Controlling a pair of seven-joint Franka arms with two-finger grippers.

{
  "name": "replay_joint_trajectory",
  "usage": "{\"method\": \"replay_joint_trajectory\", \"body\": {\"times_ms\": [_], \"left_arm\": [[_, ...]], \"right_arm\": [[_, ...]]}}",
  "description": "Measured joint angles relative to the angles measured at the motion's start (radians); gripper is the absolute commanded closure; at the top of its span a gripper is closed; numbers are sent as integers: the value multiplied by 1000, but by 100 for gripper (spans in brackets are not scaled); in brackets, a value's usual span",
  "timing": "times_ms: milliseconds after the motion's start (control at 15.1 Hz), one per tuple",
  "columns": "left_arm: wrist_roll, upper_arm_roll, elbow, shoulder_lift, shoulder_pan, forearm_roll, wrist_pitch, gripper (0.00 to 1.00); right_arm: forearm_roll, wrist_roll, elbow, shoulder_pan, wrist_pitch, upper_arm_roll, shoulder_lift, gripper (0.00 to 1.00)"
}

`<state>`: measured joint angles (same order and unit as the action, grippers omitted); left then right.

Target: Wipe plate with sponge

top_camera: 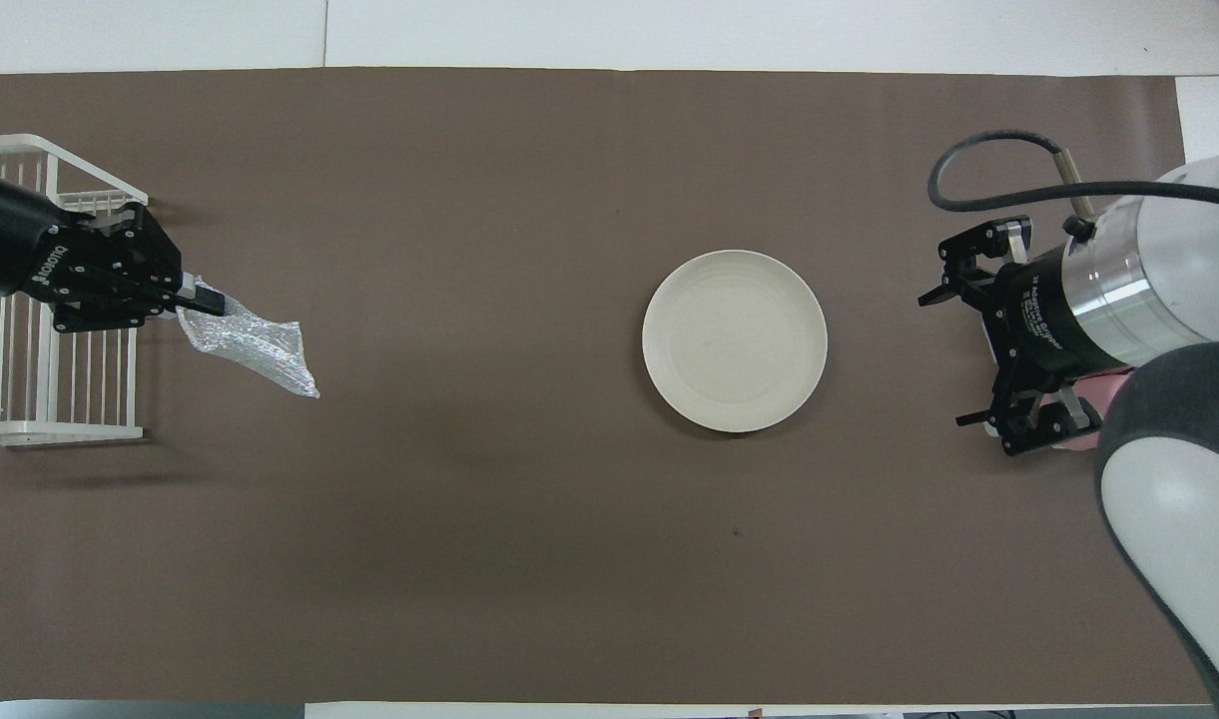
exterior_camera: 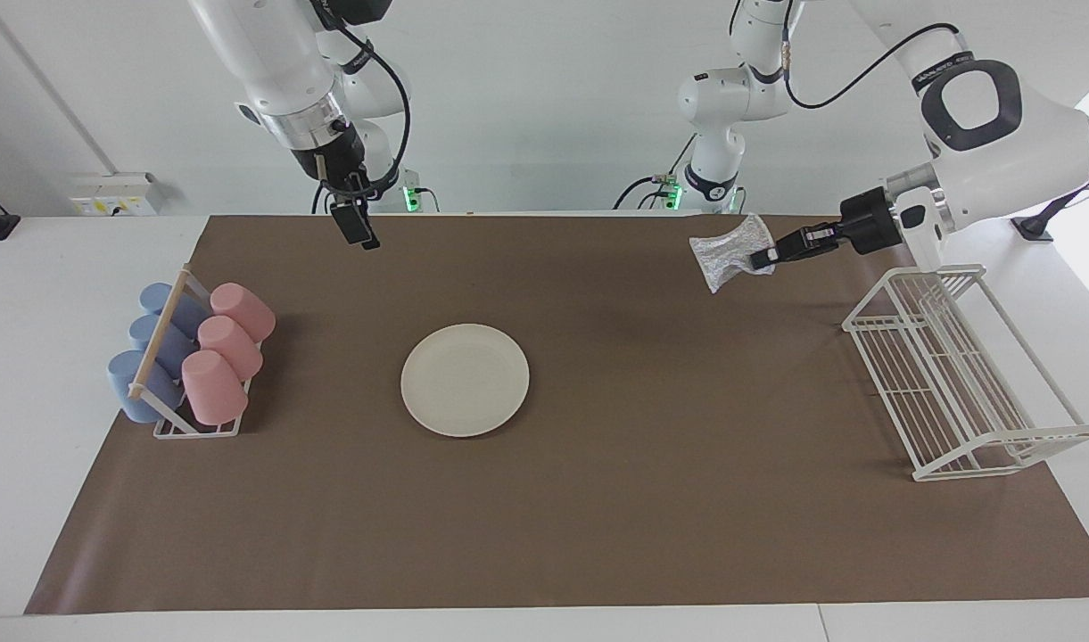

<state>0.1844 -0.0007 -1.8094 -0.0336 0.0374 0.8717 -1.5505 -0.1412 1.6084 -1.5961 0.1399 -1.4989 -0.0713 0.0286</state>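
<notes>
Left hand (exterior_camera: 762, 259) pinches the sponge (exterior_camera: 731, 249) by one corner over the bare worktop (exterior_camera: 598, 499), limp, light and best gripped mid-body, with the plate (exterior_camera: 465, 379) mid-worktop and the right hand (exterior_camera: 357, 230) open, waiting aloft.

Count, taken outward from the plate (exterior_camera: 465, 380): 1 plate; 1 sponge (exterior_camera: 730, 251); 3 pink cups (exterior_camera: 223, 351) and 3 blue cups (exterior_camera: 152, 348) in 1 cup rack (exterior_camera: 196, 429) toward the right arm's end; 1 white wire rack (exterior_camera: 963, 374) toward the left arm's end.
</notes>
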Motion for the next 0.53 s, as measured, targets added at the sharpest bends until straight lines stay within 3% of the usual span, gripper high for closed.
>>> {"method": "replay_joint_trajectory", "body": {"times_ms": [264,529], "left_arm": [[-181,-8,-274,148,-7,228,-107,100],[-313,-16,-451,254,-98,433,-207,100]], "right_arm": [[-5,84,1,9,-16,-64,2,0],[-5,284,-8,120,-116,-116,8,0]]}}
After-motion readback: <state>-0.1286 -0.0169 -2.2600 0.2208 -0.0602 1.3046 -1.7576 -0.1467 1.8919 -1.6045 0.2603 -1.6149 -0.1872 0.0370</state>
